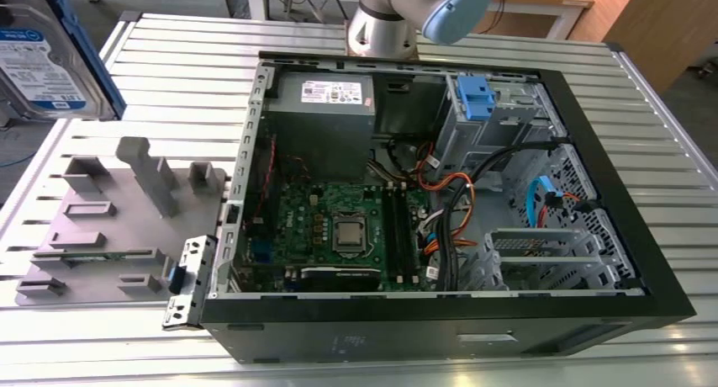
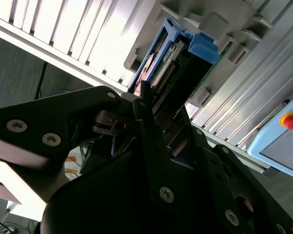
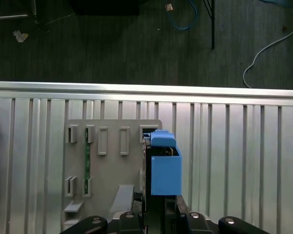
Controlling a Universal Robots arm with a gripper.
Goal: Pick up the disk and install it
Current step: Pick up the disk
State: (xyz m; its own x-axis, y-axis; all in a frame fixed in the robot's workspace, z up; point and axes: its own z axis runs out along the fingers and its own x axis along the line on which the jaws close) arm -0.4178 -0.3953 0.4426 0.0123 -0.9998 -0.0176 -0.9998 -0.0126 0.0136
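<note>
Disk (image 1: 45, 55) is cut off by the frame edge in the exterior view, at approx. 10 o'clock from the open black PC case (image 1: 449, 332). Only part of its white-blue label & blue edge show. In the first wrist view its near end is hidden by the black gripper (image 3: 158, 213), whose jaws are clamped on the disk (image 3: 165, 168). The disk is seen edge-on there, w/ smooth blue plastic along the rim. Beyond it is a matte grey fixture plate (image 3: 112, 168) w/ rectangular slots, lying on a ribbed aluminium table (image 3: 234, 146). Arm (image 1: 388, 25) stands at the case's 12 o'clock, its upper part cropped.
</note>
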